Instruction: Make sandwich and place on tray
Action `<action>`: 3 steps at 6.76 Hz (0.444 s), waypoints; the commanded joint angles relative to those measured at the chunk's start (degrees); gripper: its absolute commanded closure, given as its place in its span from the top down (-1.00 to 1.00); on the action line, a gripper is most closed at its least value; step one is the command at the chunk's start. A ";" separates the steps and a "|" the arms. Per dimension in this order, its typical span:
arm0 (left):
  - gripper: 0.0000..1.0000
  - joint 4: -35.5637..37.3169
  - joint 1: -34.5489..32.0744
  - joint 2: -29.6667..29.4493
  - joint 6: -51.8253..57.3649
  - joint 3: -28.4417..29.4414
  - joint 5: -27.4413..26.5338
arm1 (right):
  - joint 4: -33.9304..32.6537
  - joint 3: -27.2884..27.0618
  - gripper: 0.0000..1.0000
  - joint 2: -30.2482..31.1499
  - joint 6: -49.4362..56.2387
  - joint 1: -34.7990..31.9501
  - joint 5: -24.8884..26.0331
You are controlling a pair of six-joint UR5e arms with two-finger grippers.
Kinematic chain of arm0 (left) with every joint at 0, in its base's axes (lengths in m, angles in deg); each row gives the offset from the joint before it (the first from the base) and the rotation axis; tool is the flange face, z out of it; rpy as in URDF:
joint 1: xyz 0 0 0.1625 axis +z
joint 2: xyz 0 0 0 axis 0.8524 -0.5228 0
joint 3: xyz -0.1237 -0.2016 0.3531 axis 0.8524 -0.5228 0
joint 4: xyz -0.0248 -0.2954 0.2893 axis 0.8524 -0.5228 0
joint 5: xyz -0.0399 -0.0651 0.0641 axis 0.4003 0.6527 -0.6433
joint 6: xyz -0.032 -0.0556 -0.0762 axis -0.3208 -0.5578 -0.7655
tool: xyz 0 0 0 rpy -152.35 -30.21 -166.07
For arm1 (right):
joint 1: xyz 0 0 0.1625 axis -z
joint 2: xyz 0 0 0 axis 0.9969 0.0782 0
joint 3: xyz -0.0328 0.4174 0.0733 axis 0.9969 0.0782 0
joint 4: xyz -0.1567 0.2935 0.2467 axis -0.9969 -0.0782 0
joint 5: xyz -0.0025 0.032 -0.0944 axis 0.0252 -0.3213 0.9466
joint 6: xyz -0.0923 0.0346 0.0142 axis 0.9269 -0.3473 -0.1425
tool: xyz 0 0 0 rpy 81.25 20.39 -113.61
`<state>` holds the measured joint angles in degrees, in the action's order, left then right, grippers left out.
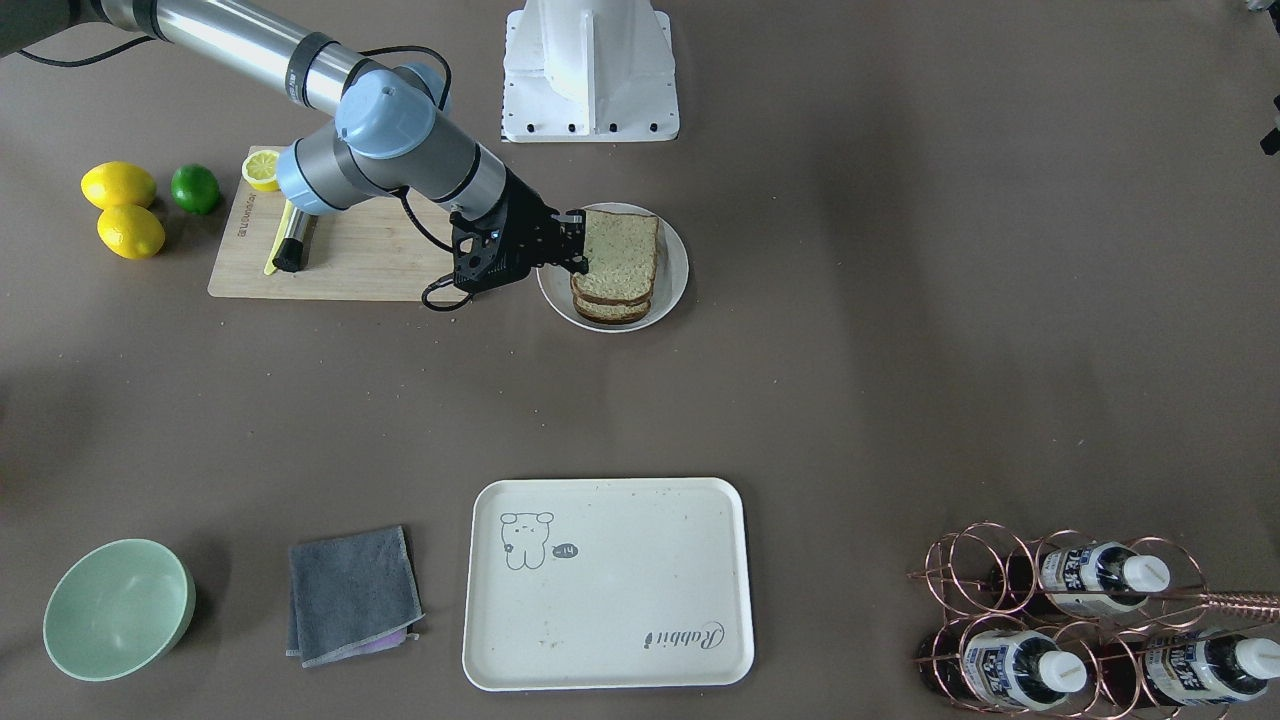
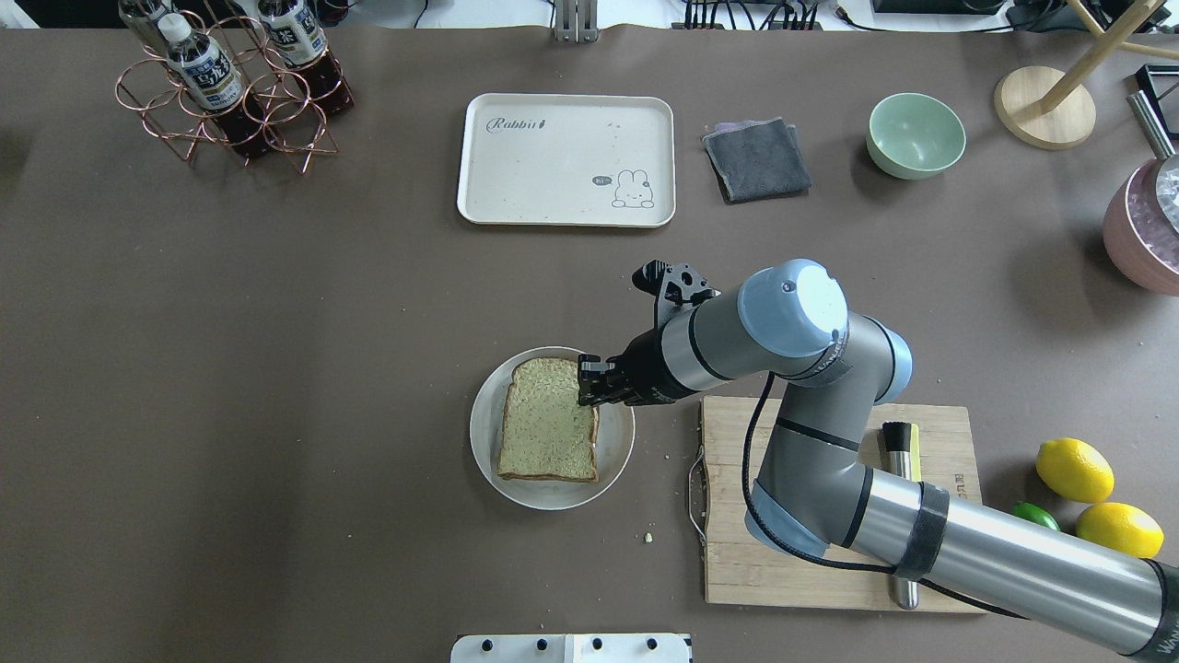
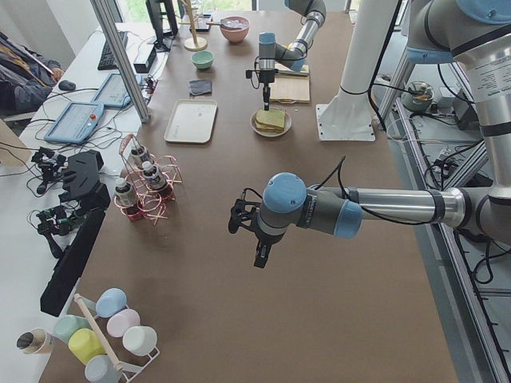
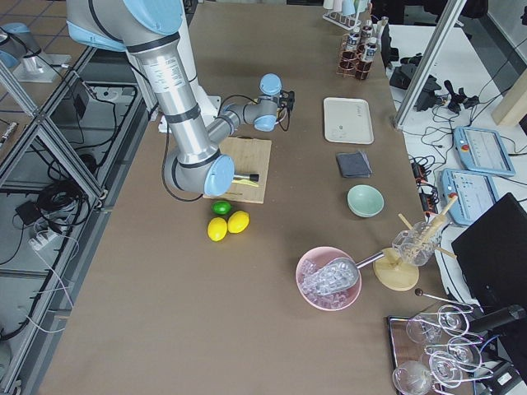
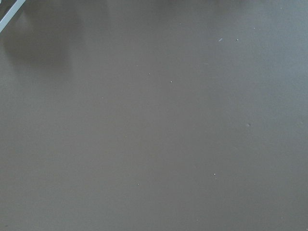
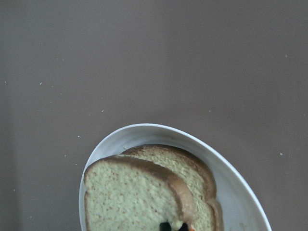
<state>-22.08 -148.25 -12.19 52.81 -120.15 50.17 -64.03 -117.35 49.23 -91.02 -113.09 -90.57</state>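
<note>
The right gripper (image 1: 577, 240) hangs pointing down at one crust edge of the sandwich (image 1: 617, 262). Its black fingertips (image 6: 166, 225) sit at the rim of the top slice. In the wrist view they look close together, but I cannot tell whether they pinch the bread.

The sandwich lies directly under and beside this gripper. It is two square slices stacked slightly askew, with porous, speckled tan crumb and a dark brown crust. It rests on a round, glossy white plate (image 1: 674, 262).

Just behind the gripper, on the arm's side, lies a rectangular wooden cutting board (image 1: 370, 262) with visible grain. The board carries a lemon half (image 1: 262, 168) and a utensil with a cylindrical metal handle (image 1: 294, 242).

The tray (image 1: 640, 620) is a smooth cream rectangle with rounded corners and a shallow raised lip. It is printed with a small animal drawing and "Rabbit" in script. It lies well apart from the gripper, across the table, away from the robot's base.

The left gripper (image 3: 261, 255) hovers over the matte brown table (image 5: 154, 115), well apart from the right one. It shows only in the side view, with its jaws wide open.
</note>
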 commanded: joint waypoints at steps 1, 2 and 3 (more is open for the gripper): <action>0.96 -0.27 0.21 0.08 -2.31 -0.11 0.18 | -0.02 0.39 0.97 -0.53 -0.05 0.07 0.19; 0.96 -1.23 0.64 -0.44 -5.90 -0.20 2.88 | -0.02 0.31 0.98 -0.53 0.03 -0.02 0.10; 0.96 -5.51 3.52 -1.06 -13.16 -0.37 3.77 | -0.02 0.05 0.98 -0.53 -0.14 -0.72 -0.16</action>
<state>-24.18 -146.96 -12.64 46.18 -120.37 52.46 -64.04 -117.12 48.75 -91.06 -113.27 -90.52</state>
